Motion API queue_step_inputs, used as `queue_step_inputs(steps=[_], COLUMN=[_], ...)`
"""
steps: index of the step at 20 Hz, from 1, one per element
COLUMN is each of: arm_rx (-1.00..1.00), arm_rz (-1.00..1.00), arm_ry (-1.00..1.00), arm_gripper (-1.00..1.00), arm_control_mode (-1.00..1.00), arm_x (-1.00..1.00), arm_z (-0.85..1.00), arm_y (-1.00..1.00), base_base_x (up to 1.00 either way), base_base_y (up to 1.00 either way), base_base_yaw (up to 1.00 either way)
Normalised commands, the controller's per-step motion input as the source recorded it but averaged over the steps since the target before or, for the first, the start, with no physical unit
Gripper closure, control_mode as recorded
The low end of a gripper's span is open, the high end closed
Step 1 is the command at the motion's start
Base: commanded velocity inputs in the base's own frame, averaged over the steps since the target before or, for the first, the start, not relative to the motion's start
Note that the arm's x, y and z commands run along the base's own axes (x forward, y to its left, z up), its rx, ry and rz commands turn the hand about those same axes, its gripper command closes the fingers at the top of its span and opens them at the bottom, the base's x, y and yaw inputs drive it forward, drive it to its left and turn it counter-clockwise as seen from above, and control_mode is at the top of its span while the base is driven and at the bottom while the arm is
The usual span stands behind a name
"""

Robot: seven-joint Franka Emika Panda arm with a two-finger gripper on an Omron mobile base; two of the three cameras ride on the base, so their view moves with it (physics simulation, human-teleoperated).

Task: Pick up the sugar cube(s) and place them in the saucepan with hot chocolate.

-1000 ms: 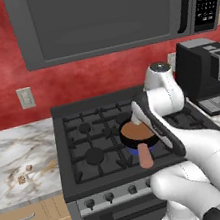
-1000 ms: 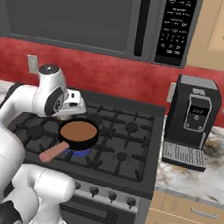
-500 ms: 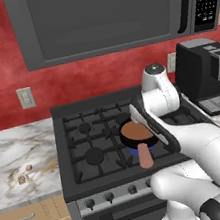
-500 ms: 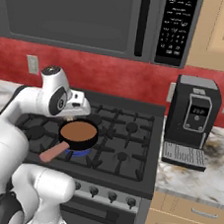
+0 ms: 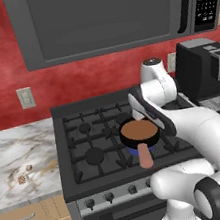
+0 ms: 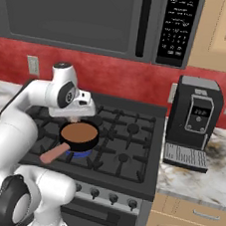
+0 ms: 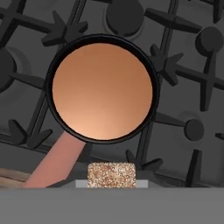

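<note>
Gripper point(image 7: 112, 181) clenched on one sugar cube point(image 7: 112, 174), held above stove grate point(image 7: 183, 83), just short of saucepan point(image 7: 101, 89) rim on handle point(image 7: 54, 162) side. Brown hot chocolate surface smooth, no cube visible in it (sunk ones cannot be told). Two more sugar cubes point(image 5: 25, 174) lie on marble counter point(image 5: 12, 148) left of stove, well apart from pan. Judgement: first drop pending; two fetches left.

glossy white rounded arm point(image 5: 196, 128), dark grey joint rings, grey cap on top, black band along forearm
</note>
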Motion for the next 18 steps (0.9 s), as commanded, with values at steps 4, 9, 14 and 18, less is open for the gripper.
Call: queue_step_inputs(steps=[4,9,14,18], arm_rx=[0.00,0.00,0.00,0.00], arm_rz=[0.00,-0.01,0.00,0.02], arm_ry=[0.02,0.01,0.11,0.24], arm_gripper=[1.00,1.00,1.00,1.00], arm_control_mode=[-1.00,-1.00,-1.00,-1.00], arm_x=[0.01,0.08,0.18,0.40], arm_z=[0.00,0.00,0.00,0.00], arm_y=[0.07,0.13,0.07,0.04], base_base_x=[0.00,0.00,0.00,0.00], base_base_y=[0.00,0.00,0.00,0.00], base_base_yaw=[0.00,0.00,0.00,0.00])
